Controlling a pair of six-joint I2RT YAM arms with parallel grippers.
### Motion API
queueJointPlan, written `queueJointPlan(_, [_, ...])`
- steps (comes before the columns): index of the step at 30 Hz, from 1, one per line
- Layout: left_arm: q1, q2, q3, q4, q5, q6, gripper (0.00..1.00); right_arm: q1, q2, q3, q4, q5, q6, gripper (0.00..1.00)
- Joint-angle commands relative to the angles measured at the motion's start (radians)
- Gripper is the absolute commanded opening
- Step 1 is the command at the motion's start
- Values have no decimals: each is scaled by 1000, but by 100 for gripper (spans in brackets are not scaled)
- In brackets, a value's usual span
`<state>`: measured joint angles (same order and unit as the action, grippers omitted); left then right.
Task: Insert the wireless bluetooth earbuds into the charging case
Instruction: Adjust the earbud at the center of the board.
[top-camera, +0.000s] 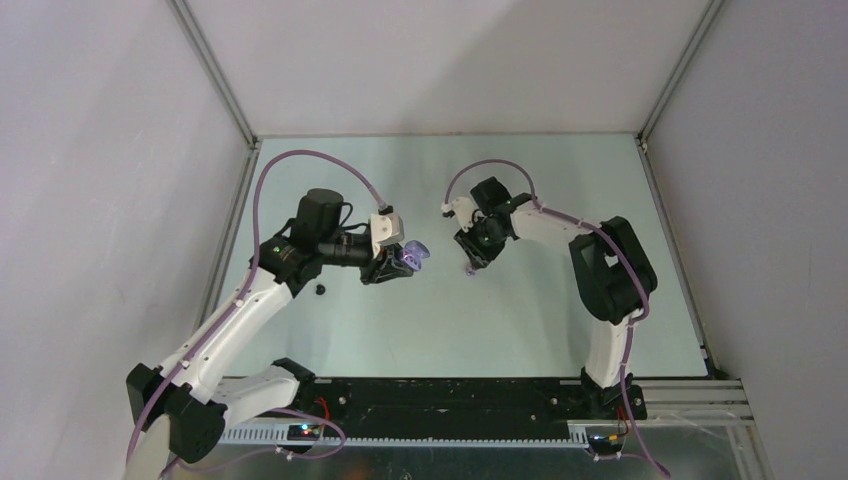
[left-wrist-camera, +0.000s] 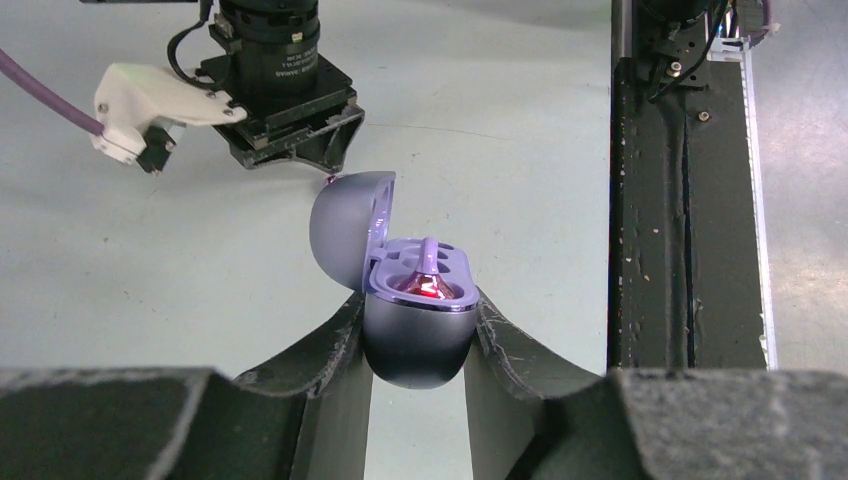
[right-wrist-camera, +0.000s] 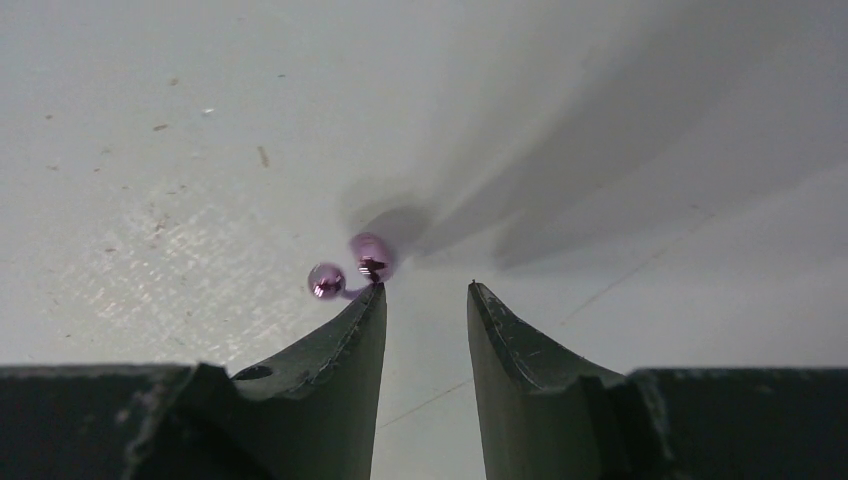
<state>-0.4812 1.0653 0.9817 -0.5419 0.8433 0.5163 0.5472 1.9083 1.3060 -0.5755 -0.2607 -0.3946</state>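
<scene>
**A:** Panel a, left wrist view. What does the left end effector (left-wrist-camera: 418, 298) show?

**B:** Clenched on the charging case (left-wrist-camera: 418, 345). The pale purple oval body sits wedged between the two fingers (left-wrist-camera: 335, 350), one on either side, and is raised clear of the desk (top-camera: 540, 320). Its lid (left-wrist-camera: 350, 228) is hinged open and stands upright on the left side of that view. A red light (left-wrist-camera: 427, 290) glows in the inner tray. Whether a bud already sits in there cannot be told.

**A:** Panel b, right wrist view. And the right end effector (right-wrist-camera: 425, 290)?

**B:** Released. Its jaws stand apart with only bare desk between them, pointing down close over the surface. One fingertip (right-wrist-camera: 372, 292) meets the pale purple earbud (right-wrist-camera: 370, 256), which lies on the desk outside the gap. A second purple lobe lies against it. Whether this is one bud or two cannot be told.

**A:** Panel c, overhead view. How do they stand to each other?

**B:** The two end effectors face each other near mid-desk, apart. The case is on the left and the purple bud is under the right arm. A black earbud (top-camera: 320, 289) lies on the desk beside the left arm, well apart from the case.
</scene>
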Motion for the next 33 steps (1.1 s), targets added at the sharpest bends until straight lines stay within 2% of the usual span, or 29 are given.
queueJointPlan(1, [3, -14, 5, 22, 18, 17, 0, -33, 16, 42, 39, 0, 39, 40])
queueJointPlan(12, [2, -16, 4, 24, 14, 16, 0, -40, -21, 43, 35, -52, 30, 38])
queueJointPlan(15, [3, -17, 2, 26, 13, 15, 0, -47, -23, 44, 12, -109, 46, 37])
queueJointPlan(23, [3, -20, 2, 26, 13, 16, 0, -124, 71, 121, -98, -206, 144, 31])
queueJointPlan(33, [3, -20, 0, 25, 12, 17, 0, -134, 161, 174, -178, -247, 155, 29])
